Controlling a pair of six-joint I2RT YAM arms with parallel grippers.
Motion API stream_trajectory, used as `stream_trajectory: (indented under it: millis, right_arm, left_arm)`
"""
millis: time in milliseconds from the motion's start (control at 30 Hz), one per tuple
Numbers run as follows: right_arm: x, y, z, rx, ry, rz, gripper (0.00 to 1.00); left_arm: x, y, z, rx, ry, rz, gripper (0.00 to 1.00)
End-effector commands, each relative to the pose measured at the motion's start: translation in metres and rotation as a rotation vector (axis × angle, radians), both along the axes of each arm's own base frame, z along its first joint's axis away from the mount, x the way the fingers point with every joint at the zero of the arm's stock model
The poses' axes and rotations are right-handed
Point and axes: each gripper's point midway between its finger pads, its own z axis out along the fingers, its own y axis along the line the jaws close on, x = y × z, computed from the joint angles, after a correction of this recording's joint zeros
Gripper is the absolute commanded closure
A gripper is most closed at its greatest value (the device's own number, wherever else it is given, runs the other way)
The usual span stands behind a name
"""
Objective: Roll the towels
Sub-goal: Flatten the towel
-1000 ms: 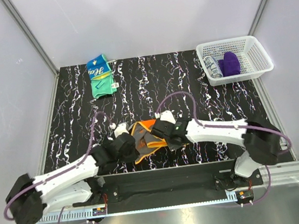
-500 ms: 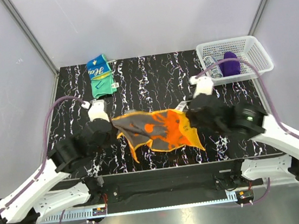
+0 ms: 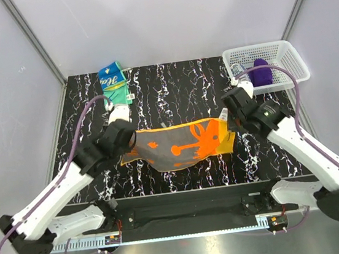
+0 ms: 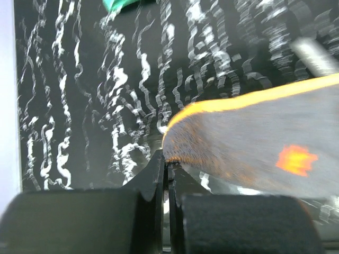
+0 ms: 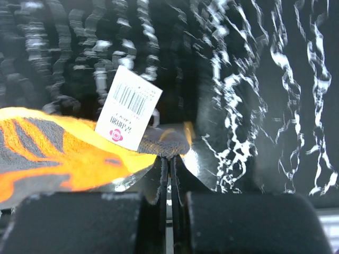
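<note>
The grey towel [image 3: 184,145] with orange marks hangs spread out between my two grippers, just above the black marbled table [image 3: 172,95]. My left gripper [image 3: 134,140] is shut on its left corner, and the left wrist view shows that grey-orange corner [image 4: 212,137] pinched at the tips [image 4: 167,161]. My right gripper [image 3: 227,127] is shut on the right corner [image 5: 167,142], beside a white barcode tag [image 5: 128,108]. The teal, blue and yellow towel [image 3: 113,84] lies folded at the back left, far from the right gripper; its green edge [image 4: 119,4] shows in the left wrist view.
A white lattice basket [image 3: 289,56] stands at the back right and holds a purple cloth [image 3: 260,72] and a patterned one. Grey walls close in the table on three sides. The arm bases sit at the near edge.
Both grippers have moved apart and away from the near edge. The grey towel, bunched a second ago, is now drawn out wide between them.
</note>
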Motion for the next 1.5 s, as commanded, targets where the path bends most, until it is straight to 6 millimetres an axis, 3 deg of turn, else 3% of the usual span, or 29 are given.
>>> stream_trajectory:
  millis: [0,200,233,300,367,433,567,767,800,867,900,933,967,1033,1067,1100,1167,1200,1267,1300,1333,1400,1433,1467]
  right_arm:
    - [0.025,0.006,-0.009,0.122,0.036,0.027,1.00]
    - [0.073,0.030,-0.054,0.136,0.133,0.062,1.00]
    - [0.083,0.035,-0.069,0.129,0.160,0.062,1.00]
    - [0.096,0.040,-0.077,0.128,0.169,0.057,1.00]
    - [0.114,0.043,-0.094,0.111,0.190,0.040,1.00]
    - [0.130,0.036,-0.112,0.096,0.214,0.004,1.00]
    - [0.164,0.020,-0.118,0.088,0.193,-0.059,1.00]
    - [0.202,-0.006,-0.132,0.051,0.197,-0.145,1.00]
    - [0.205,-0.008,-0.135,0.047,0.203,-0.152,1.00]
    - [0.216,-0.007,-0.141,0.047,0.220,-0.142,0.94]
    - [0.218,-0.008,-0.144,0.042,0.228,-0.143,0.85]
    - [0.221,-0.008,-0.149,0.031,0.245,-0.149,0.70]
    - [0.221,-0.010,-0.150,0.022,0.252,-0.152,0.36]
    - [0.219,-0.013,-0.147,0.008,0.254,-0.163,0.22]
    - [0.218,-0.014,-0.143,0.009,0.245,-0.169,0.15]
    - [0.217,-0.015,-0.130,0.016,0.216,-0.172,0.15]
    - [0.208,-0.021,-0.125,0.006,0.212,-0.186,0.14]
    - [0.203,-0.023,-0.110,0.013,0.186,-0.187,0.13]
    - [0.186,-0.027,-0.110,0.014,0.194,-0.199,0.13]
    - [0.180,-0.028,-0.094,0.037,0.155,-0.198,0.13]
    - [0.165,-0.028,-0.106,0.052,0.191,-0.199,0.13]
    - [0.151,-0.026,-0.096,0.098,0.158,-0.192,0.13]
    - [0.134,-0.023,-0.115,0.115,0.209,-0.172,0.12]
    - [0.127,-0.022,-0.119,0.129,0.218,-0.160,0.12]
  left_arm:
    - [0.028,-0.007,-0.028,0.035,0.076,-0.049,1.00]
    - [0.076,-0.004,-0.088,0.054,0.262,-0.018,0.97]
    - [0.082,-0.004,-0.096,0.066,0.285,-0.015,0.96]
    - [0.100,-0.005,-0.117,0.093,0.350,-0.003,0.96]
    - [0.114,-0.002,-0.126,0.065,0.397,0.030,0.96]
    - [0.136,-0.003,-0.131,0.063,0.396,0.045,0.97]
    - [0.169,-0.001,-0.134,0.064,0.398,0.079,0.96]
    - [0.200,0.019,-0.152,0.140,0.408,0.135,0.93]
    - [0.203,0.025,-0.163,0.143,0.435,0.146,0.92]
    - [0.209,0.029,-0.166,0.122,0.457,0.167,0.74]
    - [0.210,0.034,-0.172,0.120,0.474,0.185,0.60]
    - [0.210,0.037,-0.172,0.115,0.472,0.218,0.38]
    - [0.209,0.040,-0.171,0.118,0.469,0.237,0.30]
    - [0.207,0.043,-0.153,0.094,0.412,0.272,0.01]
    - [0.202,0.046,-0.139,0.079,0.369,0.289,0.01]
    - [0.200,0.052,-0.130,0.086,0.338,0.316,0.01]
    - [0.188,0.059,-0.107,0.050,0.280,0.365,0.01]
    - [0.183,0.058,-0.101,0.024,0.265,0.372,0.01]
    - [0.165,0.056,-0.092,-0.059,0.231,0.391,0.01]
    - [0.157,0.047,-0.095,-0.116,0.242,0.361,0.01]
    - [0.150,0.043,-0.097,-0.166,0.241,0.372,0.01]
    - [0.126,0.034,-0.112,-0.250,0.262,0.343,0.01]
    - [0.119,0.030,-0.117,-0.302,0.266,0.369,0.01]
    - [0.106,0.028,-0.128,-0.349,0.259,0.360,0.01]
